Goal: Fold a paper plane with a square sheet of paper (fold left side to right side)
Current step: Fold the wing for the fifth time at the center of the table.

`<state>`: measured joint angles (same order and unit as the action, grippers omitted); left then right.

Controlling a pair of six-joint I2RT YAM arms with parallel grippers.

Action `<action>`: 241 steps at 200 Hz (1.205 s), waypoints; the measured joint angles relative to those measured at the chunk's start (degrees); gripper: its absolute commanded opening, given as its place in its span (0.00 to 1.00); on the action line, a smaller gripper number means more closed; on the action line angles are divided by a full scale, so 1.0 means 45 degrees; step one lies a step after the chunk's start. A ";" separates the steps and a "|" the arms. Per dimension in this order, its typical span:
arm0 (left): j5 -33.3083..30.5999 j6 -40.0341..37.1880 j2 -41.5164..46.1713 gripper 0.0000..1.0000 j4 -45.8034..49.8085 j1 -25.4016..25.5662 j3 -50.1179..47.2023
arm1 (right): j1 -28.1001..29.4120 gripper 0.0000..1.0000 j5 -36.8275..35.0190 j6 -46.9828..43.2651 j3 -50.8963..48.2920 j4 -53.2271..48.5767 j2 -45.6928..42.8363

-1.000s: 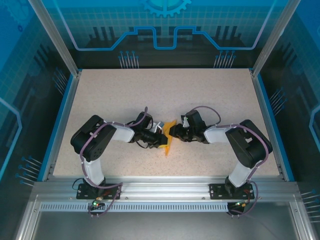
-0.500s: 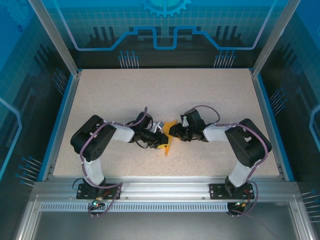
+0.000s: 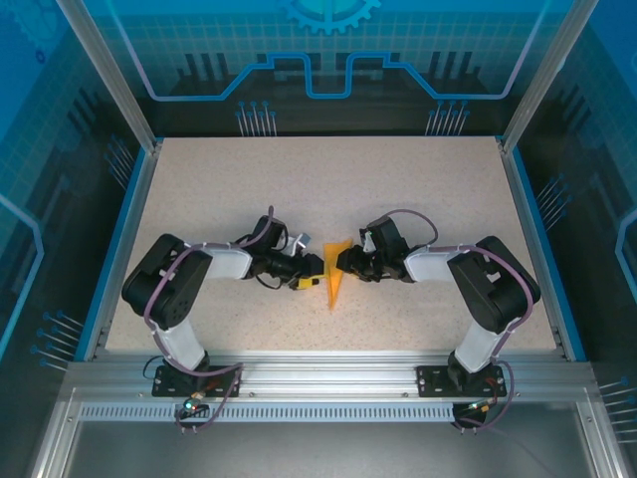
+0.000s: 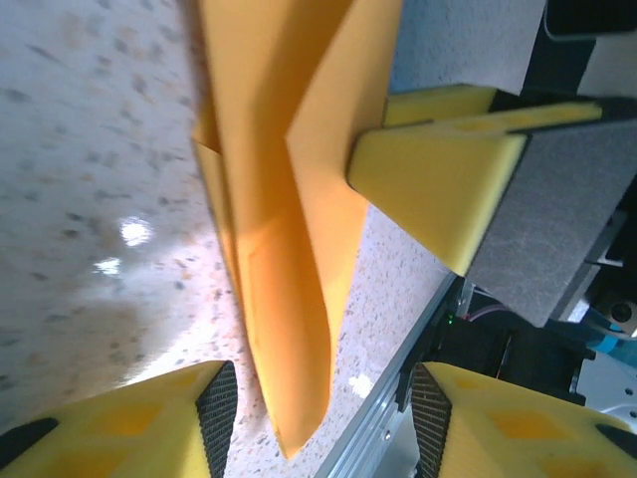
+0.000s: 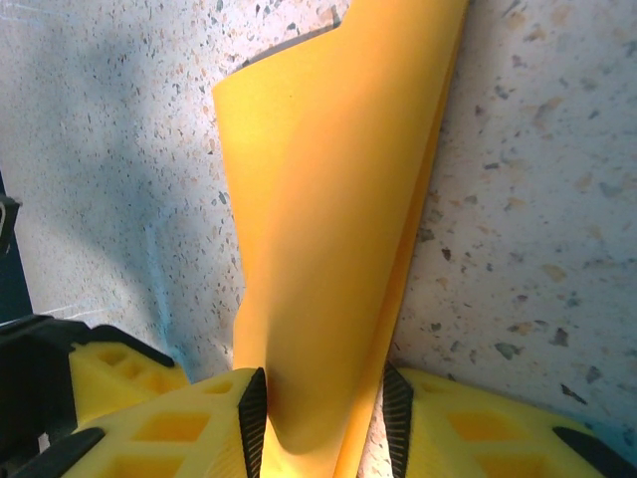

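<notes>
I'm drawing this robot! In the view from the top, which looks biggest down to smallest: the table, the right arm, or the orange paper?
1. table, by far the largest.
2. right arm.
3. orange paper, the smallest.

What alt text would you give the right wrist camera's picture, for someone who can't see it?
A folded orange paper sits between the right gripper's yellow fingers, with a small gap before the right-hand black pad, and stretches away over the speckled beige tabletop.
</notes>
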<state>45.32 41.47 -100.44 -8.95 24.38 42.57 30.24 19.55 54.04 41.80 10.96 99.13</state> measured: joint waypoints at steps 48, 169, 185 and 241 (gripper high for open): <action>0.0063 0.0034 -0.0369 0.44 0.0209 -0.0058 0.0947 | 0.0000 0.38 0.0000 0.0000 0.0000 -0.0005 0.0000; 0.0384 0.0155 -0.1622 0.37 -0.0160 -0.0019 0.1341 | 0.0000 0.38 0.0000 0.0000 0.0053 -0.0087 0.0024; 0.0384 0.0214 -0.1773 0.36 -0.0194 0.0034 0.1404 | 0.0000 0.38 0.0000 0.0000 0.0068 -0.0121 0.0024; 0.0447 0.0476 -0.2011 0.33 -0.0384 0.0287 0.1676 | 0.0000 0.38 -0.0005 -0.0005 0.0083 -0.0151 0.0034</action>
<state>47.33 43.62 -109.49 -10.68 25.67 50.11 30.24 19.53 54.02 42.17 10.28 99.29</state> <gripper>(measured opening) 0.336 0.380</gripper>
